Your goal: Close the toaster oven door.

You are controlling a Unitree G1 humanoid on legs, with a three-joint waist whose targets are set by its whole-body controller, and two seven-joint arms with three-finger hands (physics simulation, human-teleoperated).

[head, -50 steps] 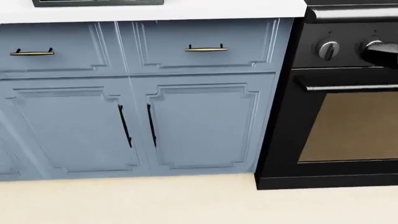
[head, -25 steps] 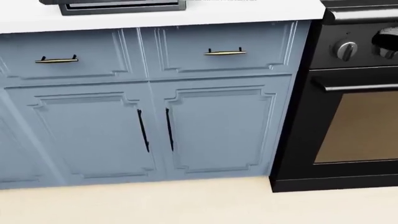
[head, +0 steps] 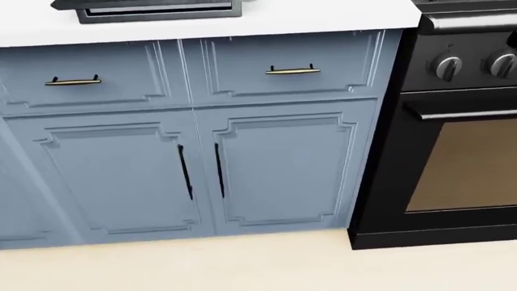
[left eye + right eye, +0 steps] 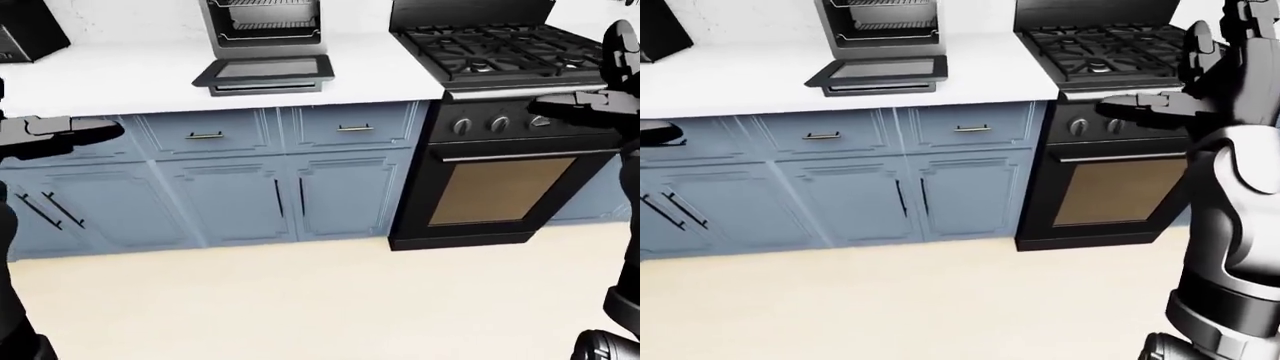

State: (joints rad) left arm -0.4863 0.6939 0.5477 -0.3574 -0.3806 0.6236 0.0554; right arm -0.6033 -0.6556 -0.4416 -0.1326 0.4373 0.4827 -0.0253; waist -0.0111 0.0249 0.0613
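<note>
**Left-eye view: toaster oven door down, both hands well short of it**

Nearest the camera, the cream floor (image 4: 300, 300) fills the lower part of the picture. At the left edge the left hand (image 4: 60, 131) is held out level at counter height, and at the right edge the right hand (image 4: 575, 109) reaches in across the knobs of the black range (image 4: 500, 187). Neither hand holds anything. The fingers look extended rather than curled, so I judge both hands spread apart, though the dark renders make single fingers hard to separate.

Beyond the floor stands the run of blue cabinets (image 4: 240, 195), two drawers over double doors, with the white counter (image 4: 110, 79) on top.

Farthest off, the toaster oven (image 4: 265, 26) sits on the counter toward the wall, just left of the range's burners. The toaster oven door (image 4: 265, 71) lies dropped flat, hinged at its lower edge and pointing out toward the robot, with the racks showing inside.

By my reading nothing of the task is done. The approach, the reach under the door's free edge and the swing upward are all left.
</note>
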